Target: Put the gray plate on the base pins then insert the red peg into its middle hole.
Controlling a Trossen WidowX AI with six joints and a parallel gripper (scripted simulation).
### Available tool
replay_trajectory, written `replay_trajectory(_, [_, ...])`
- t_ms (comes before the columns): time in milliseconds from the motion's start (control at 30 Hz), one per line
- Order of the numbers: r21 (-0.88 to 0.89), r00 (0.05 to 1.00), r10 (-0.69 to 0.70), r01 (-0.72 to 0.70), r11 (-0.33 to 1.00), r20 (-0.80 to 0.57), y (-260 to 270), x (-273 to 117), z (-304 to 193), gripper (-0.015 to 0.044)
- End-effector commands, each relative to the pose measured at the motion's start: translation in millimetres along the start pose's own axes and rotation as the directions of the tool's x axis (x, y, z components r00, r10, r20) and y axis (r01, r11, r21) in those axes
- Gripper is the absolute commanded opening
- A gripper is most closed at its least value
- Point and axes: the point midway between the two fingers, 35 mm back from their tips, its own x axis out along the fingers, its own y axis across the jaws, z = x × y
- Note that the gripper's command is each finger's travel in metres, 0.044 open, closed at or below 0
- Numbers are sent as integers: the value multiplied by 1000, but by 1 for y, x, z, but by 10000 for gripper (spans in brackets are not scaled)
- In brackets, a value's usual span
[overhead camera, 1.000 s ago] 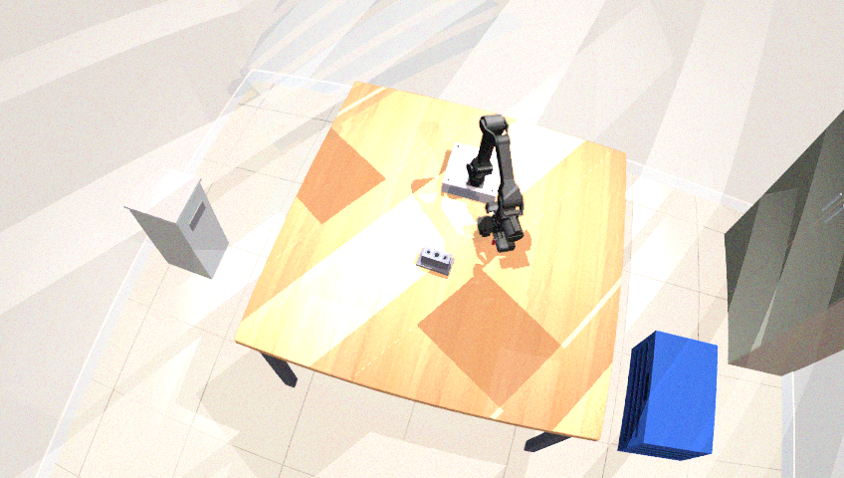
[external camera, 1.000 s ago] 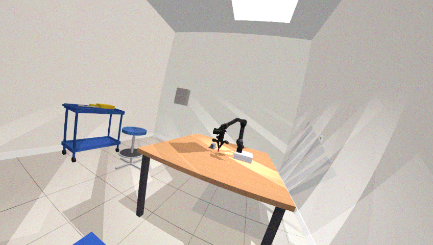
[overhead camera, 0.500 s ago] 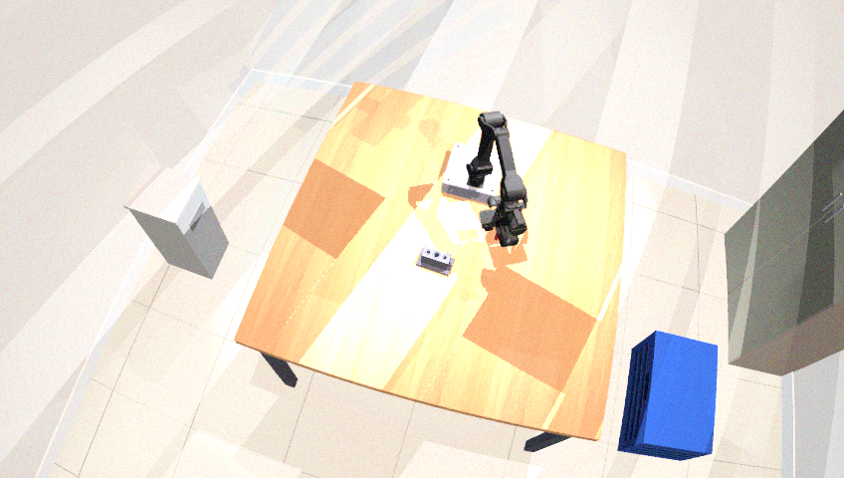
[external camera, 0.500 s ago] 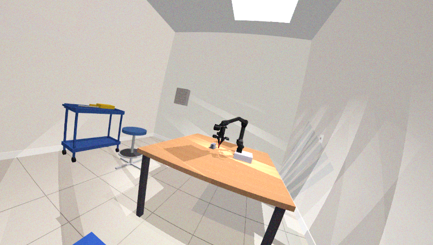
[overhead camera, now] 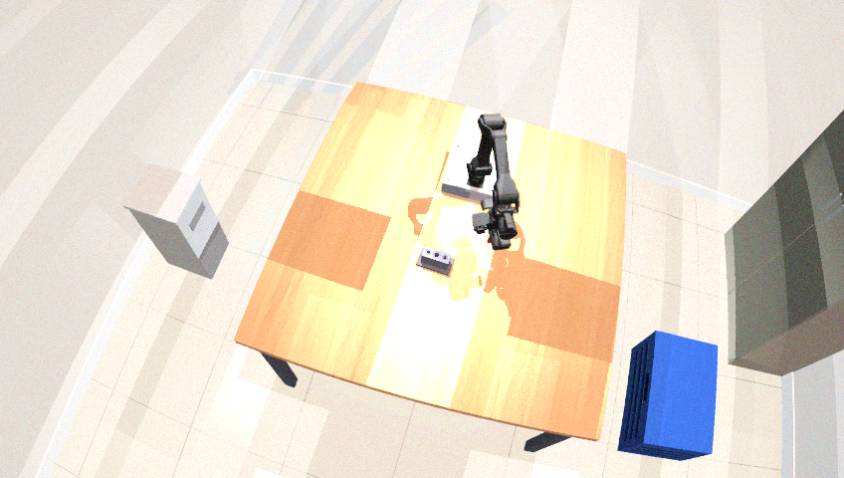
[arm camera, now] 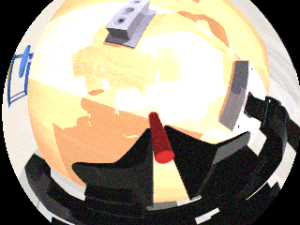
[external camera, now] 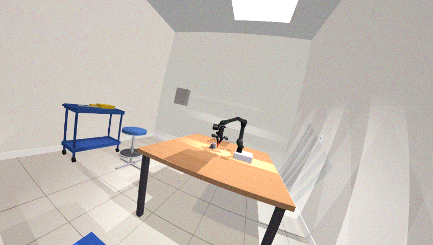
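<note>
Wrist view: your red peg [overhead camera: 490,240] [external camera: 218,143] [arm camera: 160,141] is clamped between the two fingers of the gripper [overhead camera: 493,241] [external camera: 218,142] [arm camera: 157,130], one end jutting up between them and the other reaching past the tips. It is off to one side of the base [overhead camera: 432,267], apart from it, and roughly upright in the exterior view; a slight lean can't be ruled out.

If it does lean in your grip, expect it to catch the rim of the middle hole, and pressing on could turn it between the fingers or jam it. The gray plate [overhead camera: 440,256] [external camera: 213,144] [arm camera: 125,16] looks seated flat on the base, though the seam is too small to confirm. Should it be slightly proud of a pin, a hard push could rock it.

Your next move calls for carrying the peg across, high enough to clear the block's edge; too low, and its lower end could knock plate and base askew. Watch the alignment too: the outer holes sit close to the middle one, so a sideways error could set you over the wrong one. Glare on the table [overhead camera: 331,320] [external camera: 182,164] [arm camera: 80,112] may make height hard to judge. Let go before the peg is deep enough, and it could tip out.
</note>
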Motion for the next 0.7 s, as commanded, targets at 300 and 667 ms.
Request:
replay_trajectory(300, [-4,1000,0,0,1000,4,14,-2,34,0])
replay_trajectory(667, [-6,1000,2,-2,1000,4,21,-3,65,0])
